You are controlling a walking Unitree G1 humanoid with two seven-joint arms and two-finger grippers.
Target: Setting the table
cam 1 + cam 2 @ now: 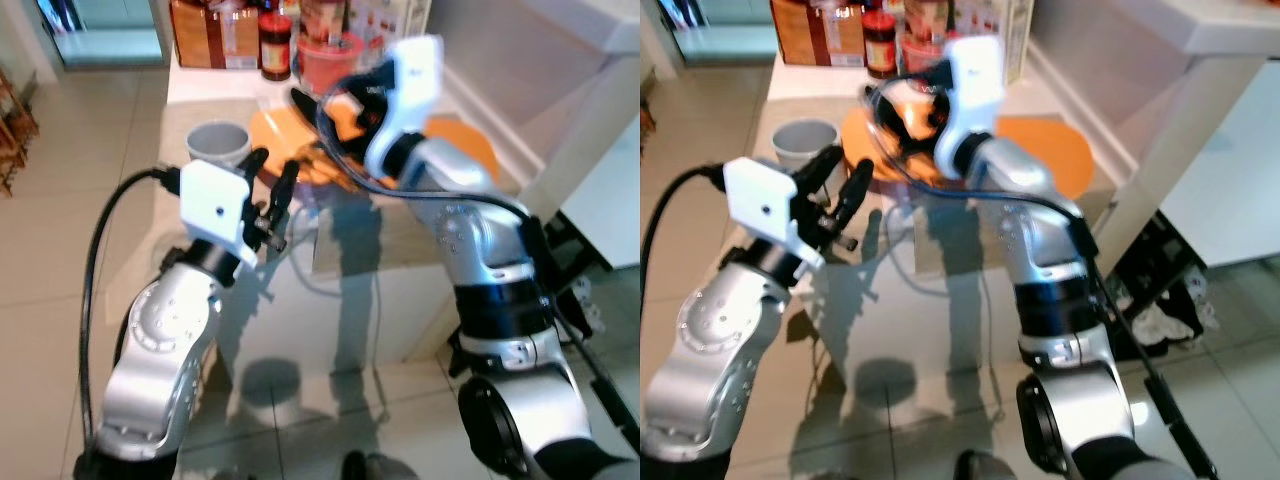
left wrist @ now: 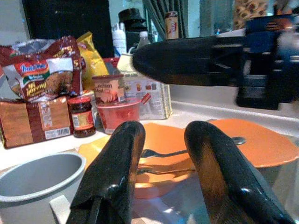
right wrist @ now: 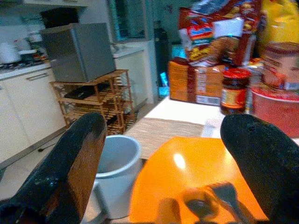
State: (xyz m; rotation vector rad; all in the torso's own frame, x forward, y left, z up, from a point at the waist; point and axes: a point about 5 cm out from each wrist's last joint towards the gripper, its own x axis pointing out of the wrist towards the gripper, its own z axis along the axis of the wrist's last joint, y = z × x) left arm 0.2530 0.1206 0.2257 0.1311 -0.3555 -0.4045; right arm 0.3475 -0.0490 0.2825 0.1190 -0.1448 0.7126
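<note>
at a glass-topped table [image 1: 330,300] in a home kitchen, my left end effector [image 1: 272,190] hangs well above the glass with its two black fingers spread, holding nothing, close beside a pale grey cup [image 1: 218,145] and pointed toward an orange plate [image 2: 159,154]. a fork [image 2: 161,152] and a spoon [image 2: 233,140] lie on the orange ware ahead of those fingers; whether both rest on the same plate i cannot tell. my right end effector [image 3: 163,154] is raised over the orange plate, fingers wide apart and empty, with cutlery blurred below it. a second round orange plate [image 1: 1045,150] sits just beside the first, toward my right, near the white wall. a woven placemat [image 3: 161,130] lies flat behind the cup. at the table's far end stand a dark-lidded jar [image 2: 81,116], a red tub with a labelled lid [image 2: 119,112], a brown packet [image 2: 29,122], a noodle bag [image 2: 39,74] and a yellow bag [image 2: 91,58]. beyond the table, a wooden rack [image 3: 96,100] carries a grey metal box [image 3: 77,51] beside white cabinets.
</note>
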